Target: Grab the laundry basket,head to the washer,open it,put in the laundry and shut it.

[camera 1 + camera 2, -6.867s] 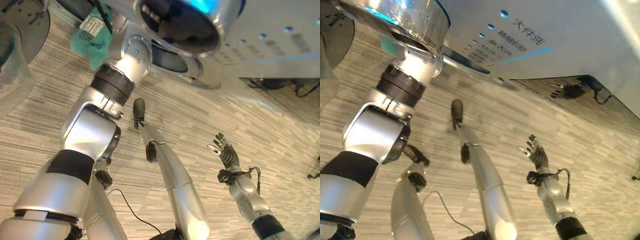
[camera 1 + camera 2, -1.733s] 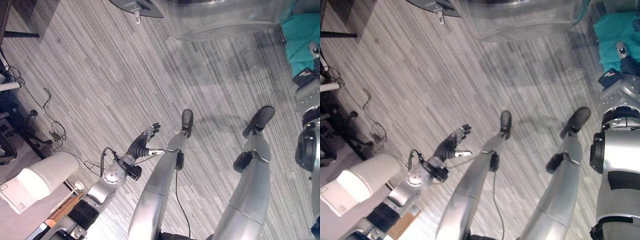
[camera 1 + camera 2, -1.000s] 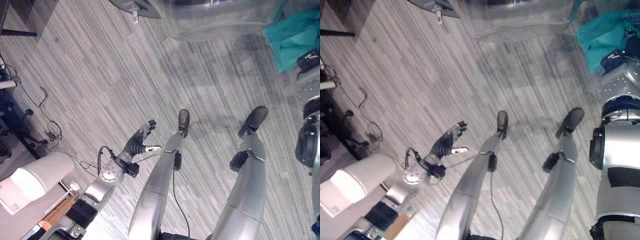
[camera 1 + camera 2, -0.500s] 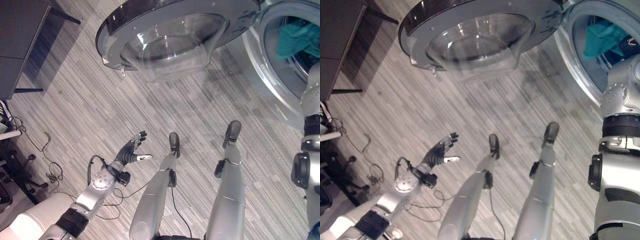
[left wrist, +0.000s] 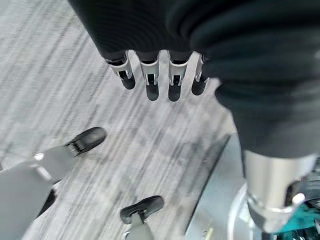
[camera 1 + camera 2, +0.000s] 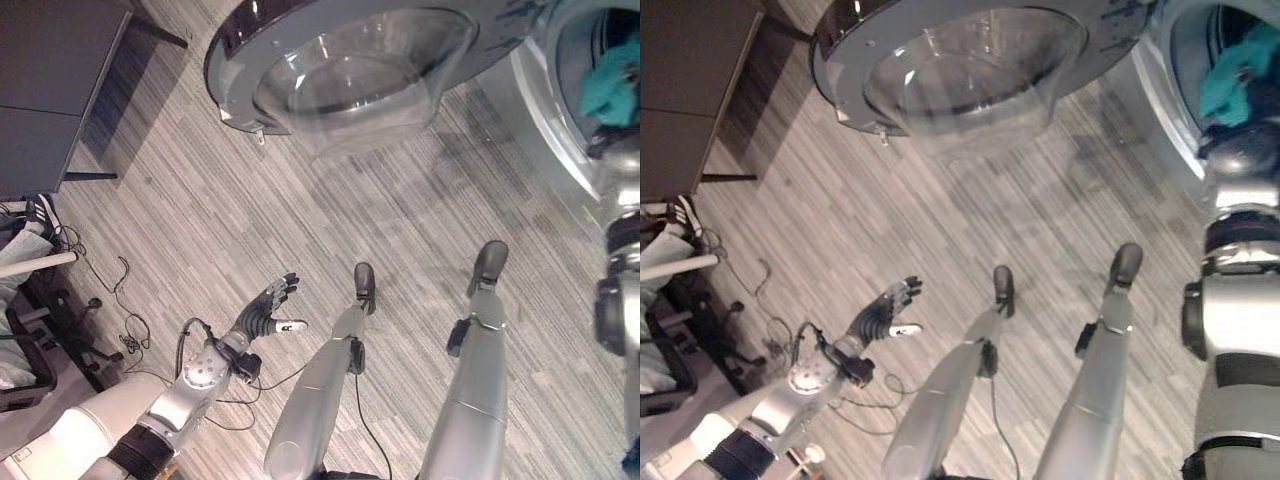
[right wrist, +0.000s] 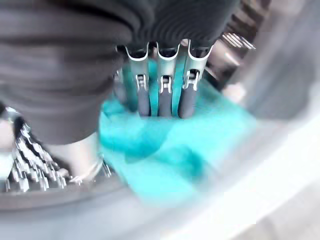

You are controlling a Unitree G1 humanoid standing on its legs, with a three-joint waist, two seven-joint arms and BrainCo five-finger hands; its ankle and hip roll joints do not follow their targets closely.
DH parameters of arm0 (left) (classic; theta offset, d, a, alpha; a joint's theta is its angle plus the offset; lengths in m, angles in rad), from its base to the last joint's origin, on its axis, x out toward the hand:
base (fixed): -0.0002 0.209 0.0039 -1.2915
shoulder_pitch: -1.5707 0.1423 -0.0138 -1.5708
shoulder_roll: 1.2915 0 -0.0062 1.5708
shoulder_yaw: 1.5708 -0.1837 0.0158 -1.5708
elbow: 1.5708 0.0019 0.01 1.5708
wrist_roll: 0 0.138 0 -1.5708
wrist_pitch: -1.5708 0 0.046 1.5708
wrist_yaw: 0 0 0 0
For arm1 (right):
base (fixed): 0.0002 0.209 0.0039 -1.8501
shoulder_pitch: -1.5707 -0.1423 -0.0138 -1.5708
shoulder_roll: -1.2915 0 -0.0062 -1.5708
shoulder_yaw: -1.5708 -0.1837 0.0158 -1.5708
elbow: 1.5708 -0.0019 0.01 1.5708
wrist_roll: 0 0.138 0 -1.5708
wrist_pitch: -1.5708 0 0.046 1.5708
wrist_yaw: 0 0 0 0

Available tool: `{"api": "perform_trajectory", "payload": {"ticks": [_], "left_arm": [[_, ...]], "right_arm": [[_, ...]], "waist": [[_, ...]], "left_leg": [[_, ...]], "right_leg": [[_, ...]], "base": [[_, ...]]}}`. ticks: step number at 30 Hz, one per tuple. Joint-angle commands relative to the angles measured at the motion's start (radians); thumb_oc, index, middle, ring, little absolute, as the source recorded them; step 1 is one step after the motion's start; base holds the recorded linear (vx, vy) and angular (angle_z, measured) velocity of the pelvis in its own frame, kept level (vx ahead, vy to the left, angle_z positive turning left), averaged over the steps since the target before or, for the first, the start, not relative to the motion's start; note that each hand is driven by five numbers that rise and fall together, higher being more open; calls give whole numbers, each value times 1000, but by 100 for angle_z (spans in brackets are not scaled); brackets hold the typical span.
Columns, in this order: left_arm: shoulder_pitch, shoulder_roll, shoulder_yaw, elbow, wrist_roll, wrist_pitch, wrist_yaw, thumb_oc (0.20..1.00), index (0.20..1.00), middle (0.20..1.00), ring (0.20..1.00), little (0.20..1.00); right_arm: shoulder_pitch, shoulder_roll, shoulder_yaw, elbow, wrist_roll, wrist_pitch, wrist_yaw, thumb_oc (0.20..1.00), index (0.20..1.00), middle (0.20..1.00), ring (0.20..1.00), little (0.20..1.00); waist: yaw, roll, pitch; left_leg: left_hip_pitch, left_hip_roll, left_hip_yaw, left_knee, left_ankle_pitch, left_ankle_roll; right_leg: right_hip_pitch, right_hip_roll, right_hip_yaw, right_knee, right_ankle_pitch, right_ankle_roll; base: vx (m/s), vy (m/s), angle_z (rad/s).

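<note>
Since a moment ago our view has swung slightly away from the washer (image 6: 575, 110), where our right robot hand (image 7: 160, 95), fingers straight and gripping nothing, meets the soft, light teal laundry (image 7: 170, 145) at two o'clock, best bunched mid-fold, while our left robot hand (image 6: 262, 318) hangs relaxed at seven.

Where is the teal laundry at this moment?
The teal laundry lies inside the washer's open drum, at the upper right of both eye views, just past the right hand and beside the swung-open door.

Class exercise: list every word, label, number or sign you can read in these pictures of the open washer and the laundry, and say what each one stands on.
None: no word, number or sign can be read in these views.
Washer door: bare glass and dark rim, no print to be seen.
Teal laundry at the right robot hand: plain cloth.
Left robot hand: no markings to be made out.
</note>
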Motion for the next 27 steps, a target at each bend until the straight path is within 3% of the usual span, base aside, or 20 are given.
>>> {"api": "perform_trajectory", "payload": {"ticks": [1, 7, 12, 18, 24, 26, 27], "left_arm": [[73, 10, -14, -10, 30, -3, -21, 1000, 1000, 1000, 1000, 1000], [123, 71, -18, 7, 91, 25, -84, 1000, 1000, 1000, 1000, 1000], [163, 93, -21, 32, 142, 34, -104, 1000, 1000, 1000, 1000, 1000], [198, 21, -9, 152, 240, 36, -86, 1000, 1000, 1000, 1000, 1000], [215, -57, 1, 265, 305, 31, -58, 1000, 1000, 1000, 1000, 1000], [221, -96, 17, 332, 353, 22, -38, 1000, 1000, 1000, 1000, 1000], [219, -118, 19, 375, 376, 17, -24, 1000, 1000, 1000, 1000, 1000]], "right_arm": [[135, 1, -8, -122, 115, -117, 73, 1000, 1000, 1000, 1000, 1000], [466, 89, -82, -276, 182, -130, 242, 1000, 1000, 1000, 1000, 1000], [649, 163, -101, -332, 191, -124, 313, 1000, 1000, 1000, 1000, 1000], [888, 312, -65, -322, 228, -98, 417, 1000, 1000, 1000, 1000, 1000], [982, 376, 3, -240, 170, -53, 448, 1000, 1000, 1000, 1000, 1000], [1026, 386, 55, -207, 85, -27, 458, 1000, 1000, 1000, 1000, 1000], [1038, 391, 64, -192, 65, -21, 461, 1000, 1000, 1000, 1000, 1000]], "waist": [[-24, 11, -61], [-69, -44, -95], [-97, -78, -117], [-128, -139, -139], [-130, -171, -152], [-120, -185, -176], [-122, -198, -180]], "left_leg": [[68, 4, -18, 87, -223, 2], [100, 8, -15, 88, -245, 9], [121, 15, -15, 98, -254, 10], [198, 29, -23, 110, -262, 6], [319, 43, -36, 95, -253, -3], [398, 56, -48, 74, -245, -6], [420, 52, -41, 65, -218, -5]], "right_leg": [[19, 76, -5, -54, -58, -12], [80, 84, -13, -90, -41, -10], [137, 87, -18, -127, -25, -8], [273, 101, -25, -189, 2, -9], [425, 102, -48, -230, 12, -5], [519, 107, -61, -252, 6, -4], [549, 99, -80, -263, 22, -11]], "base": [[0, 0, 0], [12, 20, 5], [2, 24, -7], [12, 27, -18], [57, 36, -4], [43, 40, -2], [-49, 22, 1]]}}
